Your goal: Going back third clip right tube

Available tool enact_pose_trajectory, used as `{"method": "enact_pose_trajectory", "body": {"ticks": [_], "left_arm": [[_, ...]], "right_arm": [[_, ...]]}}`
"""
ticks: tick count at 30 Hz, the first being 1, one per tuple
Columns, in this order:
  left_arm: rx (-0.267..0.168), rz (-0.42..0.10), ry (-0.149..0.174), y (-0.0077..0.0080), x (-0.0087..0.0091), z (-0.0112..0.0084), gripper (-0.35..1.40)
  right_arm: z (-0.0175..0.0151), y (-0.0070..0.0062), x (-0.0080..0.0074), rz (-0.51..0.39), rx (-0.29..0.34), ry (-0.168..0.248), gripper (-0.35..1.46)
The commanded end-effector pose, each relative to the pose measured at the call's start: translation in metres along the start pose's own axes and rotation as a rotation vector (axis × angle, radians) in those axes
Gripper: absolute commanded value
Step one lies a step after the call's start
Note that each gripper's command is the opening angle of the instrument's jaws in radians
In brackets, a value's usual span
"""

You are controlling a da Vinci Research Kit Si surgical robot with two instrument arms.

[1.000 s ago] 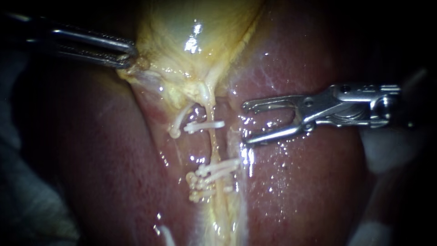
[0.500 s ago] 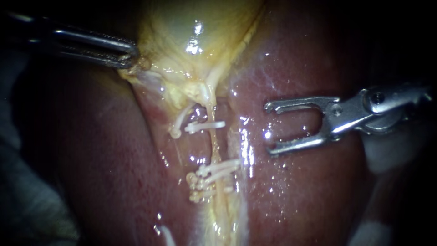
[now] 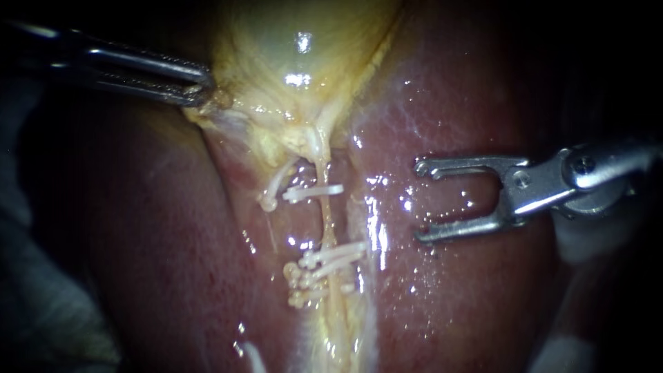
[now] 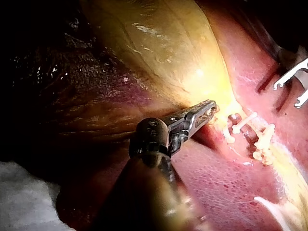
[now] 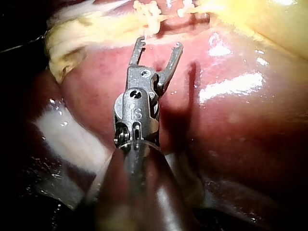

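- Endoscope view: right instrument [image 3: 418,202] hovers over liver [image 3: 469,297], jaws spread and empty, clear of the clips [image 3: 324,259] on the tube [image 3: 326,221].
- Jaws of left instrument [image 3: 199,88] clench gallbladder [image 3: 290,48] edge.

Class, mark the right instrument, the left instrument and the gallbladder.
right instrument [image 3: 423,202], endoscope view, midway between its open jaws.
left instrument [image 3: 200,84], endoscope view, at its tip.
gallbladder [image 3: 276,41], endoscope view, yellowish wall.

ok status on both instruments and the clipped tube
Left metal instrument jaws shut on pale yellow gallbladder edge. Right metal instrument jaws open, empty, over red liver, apart from thin pale tube. White clips on tube; nothing between.
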Motion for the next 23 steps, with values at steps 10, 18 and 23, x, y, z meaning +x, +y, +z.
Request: {"method": "enact_pose_trajectory", "body": {"ticks": [10, 18, 23], "left_arm": [[-0.003, 0.006, -0.003, -0.0018, -0.0013, 0.0043, -0.35], [-0.009, 0.003, -0.007, -0.0020, -0.0017, 0.0053, -0.35], [-0.010, 0.003, -0.008, -0.0021, -0.0018, 0.0051, -0.35]], "right_arm": [[0.0000, -0.0003, 0.0002, 0.001, -0.001, 0.000, 0.50], [0.0001, -0.0004, 0.0003, 0.001, -0.002, 0.000, 0.50], [0.0002, -0.0005, 0.0004, 0.002, -0.003, 0.000, 0.50]]}}
